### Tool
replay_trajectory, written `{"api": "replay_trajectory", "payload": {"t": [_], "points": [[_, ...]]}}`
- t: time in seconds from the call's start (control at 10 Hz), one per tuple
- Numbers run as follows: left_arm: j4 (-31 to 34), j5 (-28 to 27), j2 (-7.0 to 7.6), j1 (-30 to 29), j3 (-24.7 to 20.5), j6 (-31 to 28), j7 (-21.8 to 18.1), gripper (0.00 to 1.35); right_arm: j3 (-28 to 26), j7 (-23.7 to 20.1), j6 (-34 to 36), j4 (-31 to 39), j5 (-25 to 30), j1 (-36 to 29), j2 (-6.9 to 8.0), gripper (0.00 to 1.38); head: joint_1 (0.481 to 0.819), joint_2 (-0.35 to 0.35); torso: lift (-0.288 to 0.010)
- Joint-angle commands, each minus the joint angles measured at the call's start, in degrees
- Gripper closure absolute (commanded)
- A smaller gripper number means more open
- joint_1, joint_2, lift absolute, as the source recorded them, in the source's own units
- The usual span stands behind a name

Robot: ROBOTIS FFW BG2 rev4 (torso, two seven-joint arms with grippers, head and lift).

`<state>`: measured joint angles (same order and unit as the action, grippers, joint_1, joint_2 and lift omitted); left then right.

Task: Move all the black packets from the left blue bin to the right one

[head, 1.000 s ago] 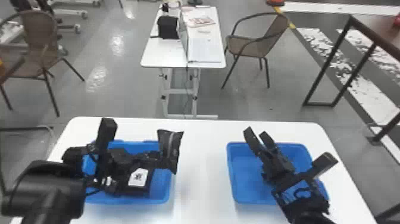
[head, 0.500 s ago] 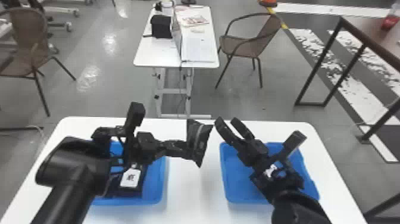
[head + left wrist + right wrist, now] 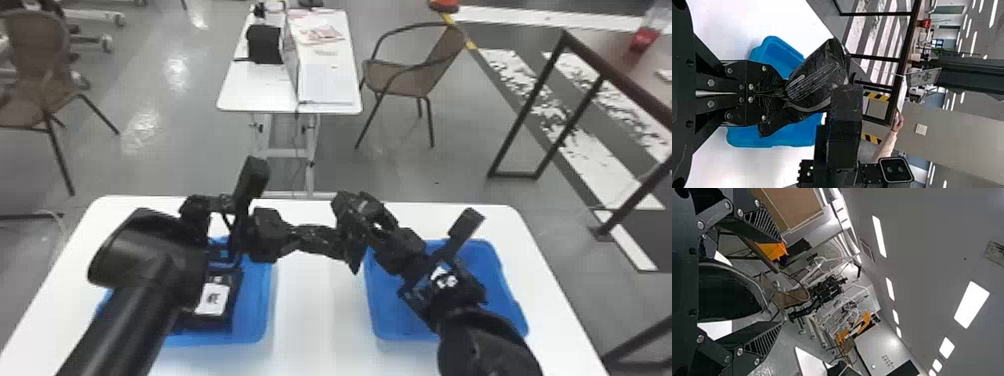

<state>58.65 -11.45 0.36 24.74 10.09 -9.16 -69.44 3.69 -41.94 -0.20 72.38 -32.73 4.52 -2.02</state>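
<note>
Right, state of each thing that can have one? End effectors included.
Left end effector: shut on a black packet
Right end effector: open, fingers either side of that packet
That packet: held above the table, gap between bins
Left blue bin: open-topped, labelled packet inside
Right blue bin: open-topped, partly hidden

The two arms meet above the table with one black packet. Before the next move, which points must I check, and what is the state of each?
1. Left end effector shut on the held packet: ok.
2. Held packet between the right end effector's fingers: ok.
3. Right end effector closed, so the left may release: not ok, it is open.
4. Held packet directly above the right bin: cannot tell.
5. Left bin emptied: not ok, a white-labelled packet lies inside.
</note>
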Motion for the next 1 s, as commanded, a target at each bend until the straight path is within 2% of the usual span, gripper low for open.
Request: {"api": "replay_trajectory", "payload": {"t": [0.0,0.1,0.4,0.5,0.6,0.7,0.8,0.9], "points": [[-0.4,0.1,-0.36,0.4,-0.2,0.3,0.2,1.13,0.3,-0.1,0.5,-0.5,1.3,0.5,0.0,0.9,0.695,-0.107,0.0],[-0.4,0.3,-0.36,0.5,-0.2,0.4,0.4,1.13,0.3,0.0,0.6,-0.5,2.3,0.4,0.26,1.28,0.695,-0.105,0.0],[-0.4,2.0,-0.28,0.2,-0.2,1.2,1.6,1.12,0.2,0.0,-1.6,-1.8,1.0,0.7,1.14,1.28,0.695,-0.099,0.0],[-0.4,3.0,-0.19,-0.2,-0.6,2.0,2.4,0.94,0.0,0.1,-2.4,-3.0,-0.4,1.0,1.41,1.28,0.695,-0.101,0.0],[-0.3,2.6,0.08,-1.0,-1.6,0.3,2.6,0.46,-2.0,0.1,-2.9,-4.7,-0.6,1.5,1.76,1.28,0.695,-0.102,0.0],[0.9,1.3,0.78,-2.6,-3.2,-1.7,2.7,0.1,-5.0,0.2,-3.1,-7.0,0.1,2.5,1.67,1.28,0.695,-0.106,0.0],[3.4,0.6,1.66,-5.1,-5.3,-3.1,3.1,0.07,-8.3,0.2,-3.1,-9.7,1.7,3.6,1.41,1.28,0.695,-0.109,0.0],[6.9,0.5,2.45,-8.3,-8.5,-5.1,3.4,0.15,-11.3,0.2,-3.1,-13.8,2.9,4.7,0.26,1.28,0.695,-0.116,0.0]]}}
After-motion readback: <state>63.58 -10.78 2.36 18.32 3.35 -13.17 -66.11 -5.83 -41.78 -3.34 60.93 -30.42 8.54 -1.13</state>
